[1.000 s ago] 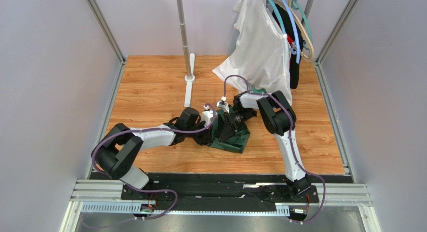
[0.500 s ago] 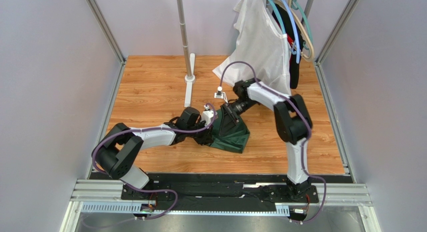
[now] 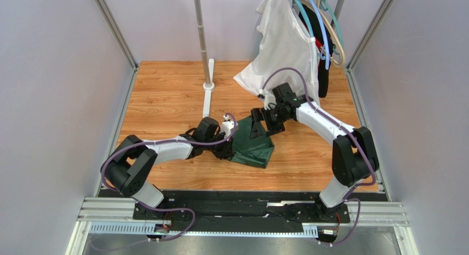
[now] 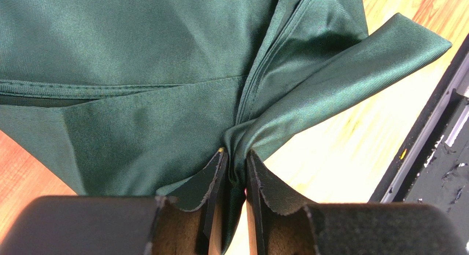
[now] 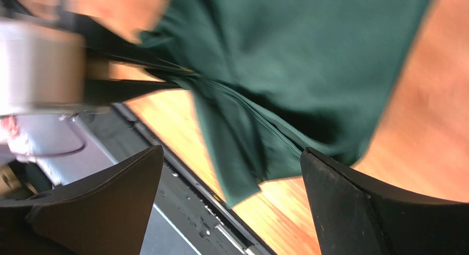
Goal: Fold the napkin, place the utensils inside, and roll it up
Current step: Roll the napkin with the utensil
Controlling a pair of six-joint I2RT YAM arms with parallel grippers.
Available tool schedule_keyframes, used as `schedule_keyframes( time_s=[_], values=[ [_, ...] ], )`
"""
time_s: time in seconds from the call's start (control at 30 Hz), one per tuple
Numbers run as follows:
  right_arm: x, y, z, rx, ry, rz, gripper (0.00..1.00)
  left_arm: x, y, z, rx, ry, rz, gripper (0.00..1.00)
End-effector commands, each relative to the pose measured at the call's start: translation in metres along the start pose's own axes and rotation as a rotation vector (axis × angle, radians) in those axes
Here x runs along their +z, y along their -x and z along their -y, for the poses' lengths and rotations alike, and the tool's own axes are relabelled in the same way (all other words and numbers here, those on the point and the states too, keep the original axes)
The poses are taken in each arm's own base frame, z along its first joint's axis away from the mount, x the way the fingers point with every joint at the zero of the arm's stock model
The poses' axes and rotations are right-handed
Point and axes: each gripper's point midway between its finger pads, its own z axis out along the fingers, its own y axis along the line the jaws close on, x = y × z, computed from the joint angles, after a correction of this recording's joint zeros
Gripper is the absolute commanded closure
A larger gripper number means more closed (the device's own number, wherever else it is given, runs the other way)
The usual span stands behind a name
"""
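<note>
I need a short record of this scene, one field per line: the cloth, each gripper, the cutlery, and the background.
napkin: dark green, bunched and partly folded on the wooden table
left gripper: shut, pinching a fold of the napkin
right gripper: open, above the napkin, holding nothing
utensils: none in view
background: white garment on hangers, far right

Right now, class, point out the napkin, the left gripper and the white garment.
napkin (image 3: 254, 151): top view, middle of the cloth.
left gripper (image 4: 235, 157): left wrist view, midway between its fingertips.
white garment (image 3: 283, 51): top view, its front panel.
</note>
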Motion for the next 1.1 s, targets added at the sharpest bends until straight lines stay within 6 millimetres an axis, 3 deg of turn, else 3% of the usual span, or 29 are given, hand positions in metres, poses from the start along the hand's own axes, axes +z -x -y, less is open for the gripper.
schedule_keyframes(
  time_s=[0.0, 0.07, 0.1, 0.17, 0.2, 0.23, 0.3, 0.33, 0.37, 0.43, 0.5, 0.53, 0.63, 0.73, 0.9, 1.07],
  values=[
    [-0.048, 0.04, 0.024, 0.123, -0.161, 0.37, 0.0, -0.002, 0.011, 0.001, 0.02, -0.019, 0.011, 0.74],
    [-0.061, 0.037, 0.035, 0.115, -0.226, 0.472, 0.0, -0.002, 0.01, 0.0, 0.018, -0.013, 0.005, 0.75],
    [-0.083, 0.043, 0.028, 0.088, -0.239, 0.57, 0.0, -0.003, 0.011, 0.0, 0.019, -0.013, 0.007, 0.74],
    [-0.087, 0.039, 0.024, 0.043, -0.202, 0.683, 0.0, -0.004, 0.009, 0.0, 0.012, -0.017, -0.003, 0.75],
    [-0.108, 0.042, 0.017, 0.035, -0.2, 0.792, 0.0, -0.003, 0.01, 0.0, 0.011, -0.016, -0.007, 0.74],
    [-0.115, 0.045, 0.015, 0.079, -0.177, 0.871, 0.0, -0.003, 0.007, 0.0, 0.002, -0.016, -0.023, 0.75],
    [-0.106, 0.025, 0.029, 0.135, -0.198, 0.891, 0.0, -0.004, 0.011, 0.0, 0.001, -0.013, -0.017, 0.75],
    [-0.114, 0.029, 0.017, 0.052, -0.159, 0.941, 0.0, -0.005, 0.008, 0.002, -0.006, -0.017, -0.034, 0.74],
    [-0.101, 0.019, 0.015, 0.008, -0.134, 0.904, 0.01, -0.005, 0.008, 0.002, -0.01, -0.018, -0.039, 0.75],
    [-0.08, 0.004, -0.009, -0.166, -0.108, 0.828, 0.01, -0.006, 0.008, 0.004, -0.017, -0.027, -0.056, 0.75],
    [-0.065, -0.006, -0.012, -0.276, -0.196, 0.791, 0.02, -0.005, 0.012, 0.004, -0.025, -0.03, -0.064, 0.75],
    [-0.049, -0.018, -0.03, -0.352, -0.179, 0.746, 0.02, -0.004, 0.007, 0.005, -0.036, -0.036, -0.09, 0.75],
    [-0.028, -0.031, -0.049, -0.486, -0.142, 0.697, 0.05, -0.002, 0.003, 0.004, -0.056, -0.04, -0.126, 0.77],
    [-0.014, -0.039, -0.055, -0.54, -0.118, 0.664, 0.07, -0.003, 0.002, 0.004, -0.066, -0.036, -0.139, 0.77],
    [0.024, -0.06, -0.045, -0.572, -0.119, 0.509, 0.17, -0.002, 0.002, 0.006, -0.081, -0.049, -0.173, 0.77],
    [0.042, -0.068, -0.038, -0.588, -0.126, 0.447, 0.23, -0.002, 0.002, 0.006, -0.084, -0.052, -0.182, 0.77]
  ],
)
